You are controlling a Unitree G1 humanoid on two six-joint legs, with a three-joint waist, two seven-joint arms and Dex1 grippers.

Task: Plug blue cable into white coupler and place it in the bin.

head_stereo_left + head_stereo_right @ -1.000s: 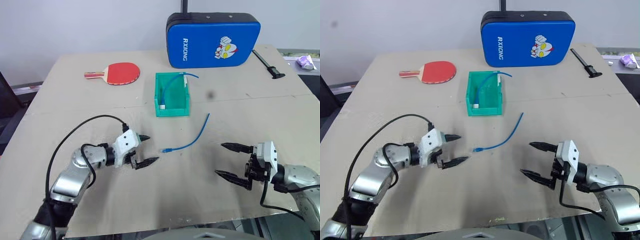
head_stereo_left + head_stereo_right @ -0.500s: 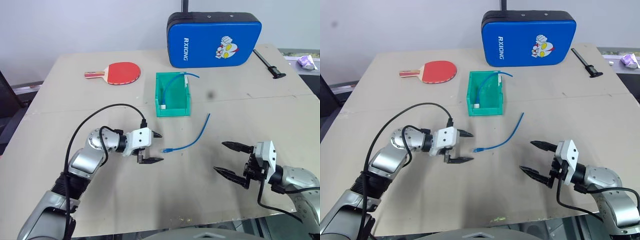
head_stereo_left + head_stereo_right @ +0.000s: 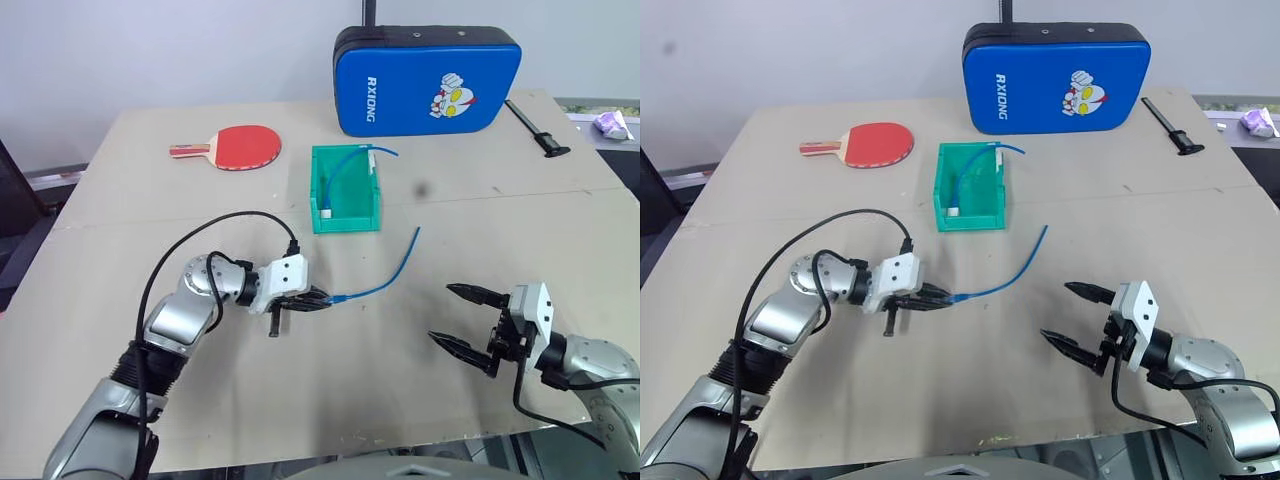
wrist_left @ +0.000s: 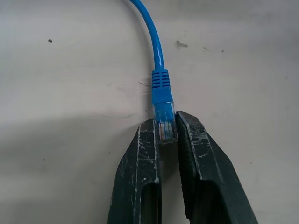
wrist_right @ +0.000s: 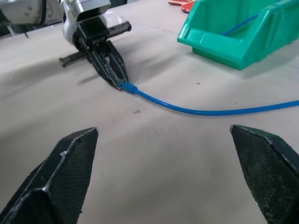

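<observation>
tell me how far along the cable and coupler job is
Early stage. In hand: the left claw is shut on the plug of the blue cable, which lies on the table. The right claw is open and holds nothing. Left to do: join plug and white coupler, then place them in the green bin, which already holds another blue cable.

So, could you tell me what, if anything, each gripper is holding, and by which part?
The left gripper is shut on the blue cable, pinching the clear plug at its end. The right gripper is open and holds nothing.
</observation>
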